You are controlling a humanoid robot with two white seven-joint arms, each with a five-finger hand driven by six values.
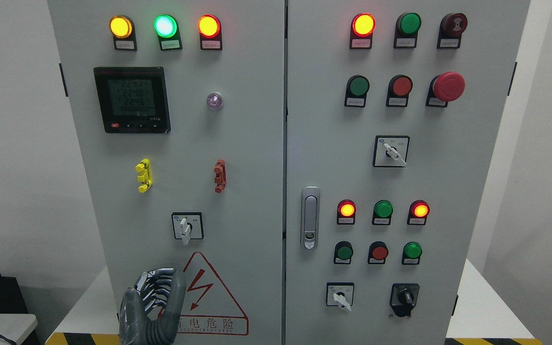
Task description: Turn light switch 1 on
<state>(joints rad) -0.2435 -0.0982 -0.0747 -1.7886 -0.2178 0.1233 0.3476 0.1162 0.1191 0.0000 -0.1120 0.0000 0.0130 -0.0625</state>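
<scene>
The left robot hand (154, 299) rises from the bottom edge at the lower left, in front of the cabinet's left door (252, 191). Its fingers (156, 285) are curled in toward the palm, the thumb standing up beside them, and they grip nothing. Whether the hand touches the door cannot be told; it overlaps the left corner of the warning triangle (209, 297). The hand stands upright, its wrist running down out of view.

Straight above the hand, well apart from it, sits a selector switch (187, 226) with a white knob pointing down; the labels are too small to tell whether this is switch 1. Farther up are a yellow clip (143, 175), a red clip (219, 176), a meter (132, 99), and three lit lamps (166, 26) along the top.

The right door (448, 191) carries more lamps, buttons and three further selector switches. The cabinet stands on a white surface (482, 306).
</scene>
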